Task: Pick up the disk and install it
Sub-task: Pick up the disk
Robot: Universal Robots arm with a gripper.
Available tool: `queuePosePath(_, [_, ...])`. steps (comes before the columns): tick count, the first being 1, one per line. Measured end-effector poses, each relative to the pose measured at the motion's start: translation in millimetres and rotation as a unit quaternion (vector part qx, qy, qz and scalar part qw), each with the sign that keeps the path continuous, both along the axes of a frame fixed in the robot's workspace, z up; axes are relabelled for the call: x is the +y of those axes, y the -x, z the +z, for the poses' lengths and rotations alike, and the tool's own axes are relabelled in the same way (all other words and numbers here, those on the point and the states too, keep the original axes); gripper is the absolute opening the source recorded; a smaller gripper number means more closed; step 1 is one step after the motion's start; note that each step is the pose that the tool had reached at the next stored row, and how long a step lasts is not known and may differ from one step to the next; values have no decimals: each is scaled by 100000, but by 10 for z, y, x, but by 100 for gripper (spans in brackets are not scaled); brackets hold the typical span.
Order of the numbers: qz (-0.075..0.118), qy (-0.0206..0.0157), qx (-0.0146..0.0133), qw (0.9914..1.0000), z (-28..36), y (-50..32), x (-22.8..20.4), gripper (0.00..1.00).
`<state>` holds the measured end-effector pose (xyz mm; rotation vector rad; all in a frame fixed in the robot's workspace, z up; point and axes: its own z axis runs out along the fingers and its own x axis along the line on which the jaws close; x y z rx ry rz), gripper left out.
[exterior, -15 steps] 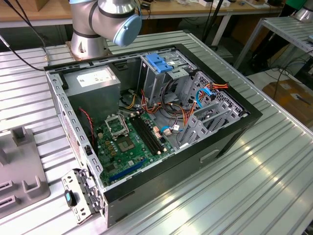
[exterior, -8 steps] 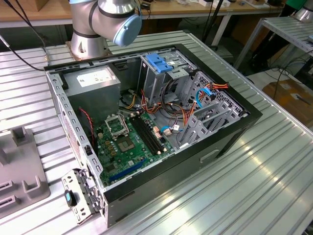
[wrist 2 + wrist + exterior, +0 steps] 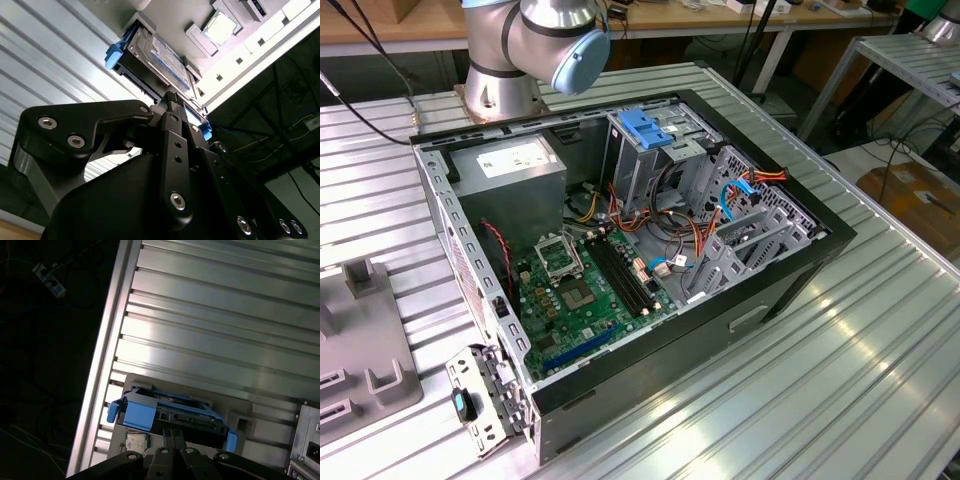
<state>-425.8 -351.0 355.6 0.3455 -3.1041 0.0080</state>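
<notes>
Find disk (image 3: pixel 175 416) seated in grey holder (image 3: pixel 236 410) on ribbed table (image 3: pixel 225 315), gripper (image 3: pixel 173 437) just beside its edge, jaws seemingly together, clamping nothing. Judge it stiff, dense, shock-sensitive; best taken across blue side rails (image 3: pixel 137 412).

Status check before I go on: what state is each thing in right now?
disk: seated in its grey holder on the ribbed table, blue rails on.
hand: right at the disk's near edge.
computer case: lying on its side, open.
drive cage: standing inside the case.
</notes>
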Motion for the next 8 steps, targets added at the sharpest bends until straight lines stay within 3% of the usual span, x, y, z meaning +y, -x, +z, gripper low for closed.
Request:
queuePosePath(4, [102, -2, 0, 100000, 0, 0, 0, 11])
queuePosePath(6, [1122, 1, 3, 99994, 0, 0, 0, 11])
queuePosePath(8, [3423, 1, 3, 99941, 0, 0, 0, 11])
